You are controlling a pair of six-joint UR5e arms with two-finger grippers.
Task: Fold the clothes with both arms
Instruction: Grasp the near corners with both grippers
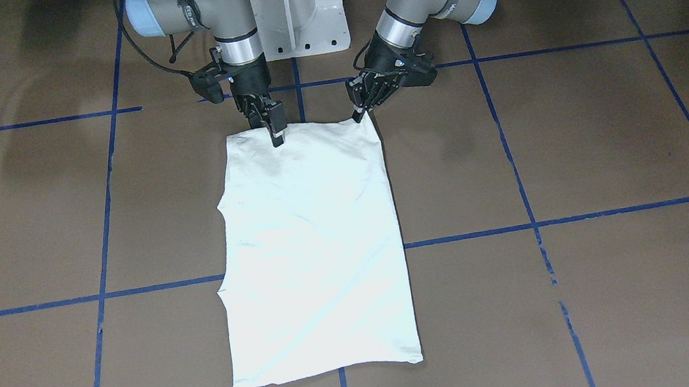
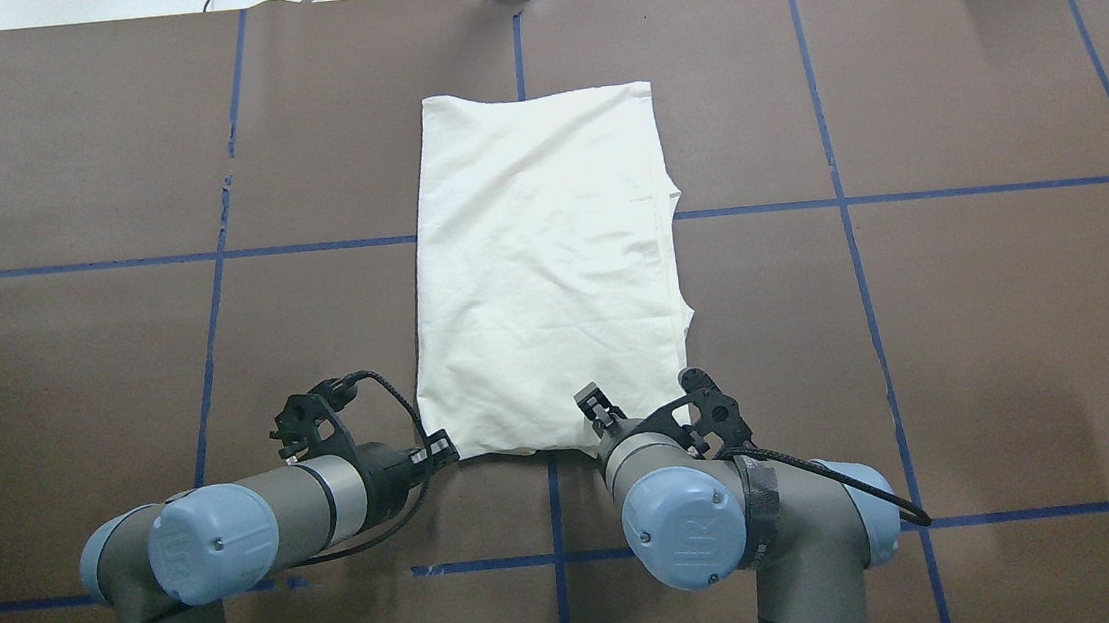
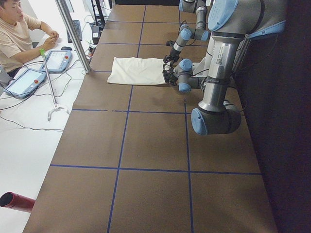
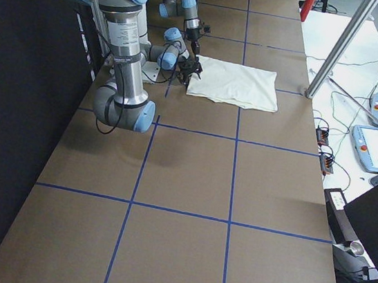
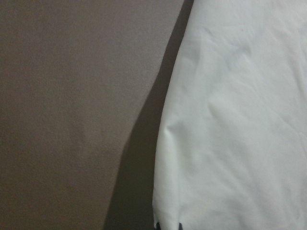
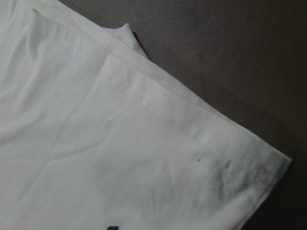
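The clothes, one cream-white shirt point(image 1: 315, 250), lie folded into a long rectangle with the plain side up, reaching from the robot's side toward the far edge point(image 2: 545, 262). My left gripper point(image 1: 361, 115) is shut on the near corner on its side point(image 2: 441, 449); in the left wrist view that edge point(image 5: 230, 120) is raised over a shadow. My right gripper point(image 1: 277, 137) stands on the near edge, inward of the other corner point(image 2: 598, 408), with its fingers apart on the cloth. The right wrist view shows a stitched hem corner point(image 6: 120, 143) and a small black mark at the bottom.
The brown table point(image 2: 115, 340) carries a blue tape grid. The white pedestal point(image 1: 293, 7) stands between the arms. A seated person point(image 3: 17, 34), tablets point(image 3: 58, 60) and a metal post point(image 3: 73, 34) are beyond the far edge. A red cylinder point(image 3: 14, 201) lies off the table.
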